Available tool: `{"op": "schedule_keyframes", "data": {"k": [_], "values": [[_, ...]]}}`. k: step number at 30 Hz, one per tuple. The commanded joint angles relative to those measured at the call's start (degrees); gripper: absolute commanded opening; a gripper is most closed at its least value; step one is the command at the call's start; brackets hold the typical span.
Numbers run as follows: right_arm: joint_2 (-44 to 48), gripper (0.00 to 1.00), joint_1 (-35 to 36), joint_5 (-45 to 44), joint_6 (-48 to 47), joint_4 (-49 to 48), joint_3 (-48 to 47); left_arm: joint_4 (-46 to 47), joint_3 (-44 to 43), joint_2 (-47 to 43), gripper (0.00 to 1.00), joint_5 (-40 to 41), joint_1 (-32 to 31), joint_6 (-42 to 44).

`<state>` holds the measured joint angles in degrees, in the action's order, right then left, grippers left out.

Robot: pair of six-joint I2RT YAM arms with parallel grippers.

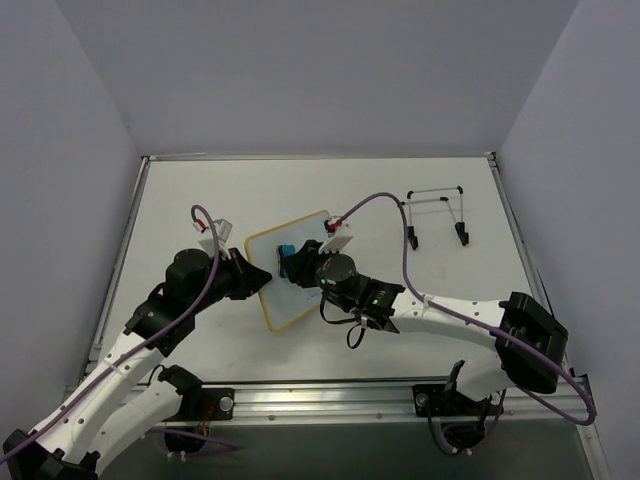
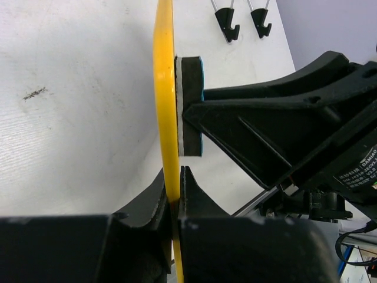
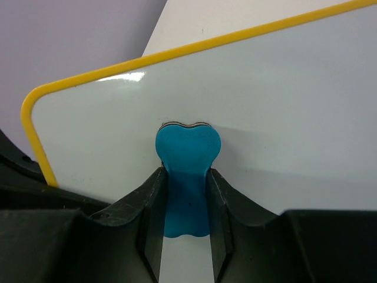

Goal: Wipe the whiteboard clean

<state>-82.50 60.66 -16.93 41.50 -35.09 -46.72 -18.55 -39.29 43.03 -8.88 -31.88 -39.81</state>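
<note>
"What does the left claw [image 2: 174,177] hold?"

"It pinches the yellow rim of the whiteboard [image 2: 165,88]. The board shows edge-on there, tilted over the middle of the desk [image 1: 400,180]."

"And the right claw [image 3: 185,177]?"

"It is clamped on a blue eraser [image 3: 187,147], whose pad is pressed flat against the board's face near a rounded corner."

"Any writing?"

"The face in the right wrist view is plain glossy white. A label [image 2: 356,168] on the right arm seems to read DAMIAO, and the rest is too small to read."

"Further out?"

"A wire stand [image 1: 436,215] sits well apart, at the desk's far right."
</note>
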Motion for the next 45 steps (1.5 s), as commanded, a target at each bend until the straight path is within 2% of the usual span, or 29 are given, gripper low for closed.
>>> {"op": "schedule_keyframes", "data": {"k": [1, 12, 20, 25, 31, 39, 41, 45], "values": [[1.0, 0.00, 2.9, 7.6, 1.2, 1.5, 4.8, 3.4, -1.0, -0.4, 0.02, -12.4, -2.5, 1.4], [8.1, 0.00, 2.7, -0.7, 6.3, -2.4, 20.9, 4.0, -1.1, 0.0, 0.02, -11.9, -2.6, 1.0], [9.9, 0.00, 1.0, -7.5, 8.1, -5.2, 26.5, 4.8, -1.5, 0.9, 0.02, -12.1, -2.6, 0.4], [7.4, 0.00, -4.9, -4.3, 7.8, -9.1, 28.6, 4.7, -1.8, 1.0, 0.02, -12.5, -2.6, 0.3], [4.1, 0.00, -8.6, -2.1, 5.4, -11.3, 27.3, 5.2, -1.1, 0.8, 0.02, -13.1, -2.6, -0.1], [-0.6, 0.00, -17.2, 6.3, 2.5, -14.2, 25.3, 4.4, -1.2, -0.3, 0.02, -13.5, -2.6, -0.1], [-0.1, 0.00, -20.0, 7.3, 2.4, -13.0, 24.2, 3.2, -1.3, -0.8, 0.02, -12.7, -2.6, 0.1], [4.1, 0.00, -24.2, 7.7, 1.2, -2.7, 22.6, -0.3, -2.4, -2.9, 0.02, -9.9, -2.6, 1.4]]}}
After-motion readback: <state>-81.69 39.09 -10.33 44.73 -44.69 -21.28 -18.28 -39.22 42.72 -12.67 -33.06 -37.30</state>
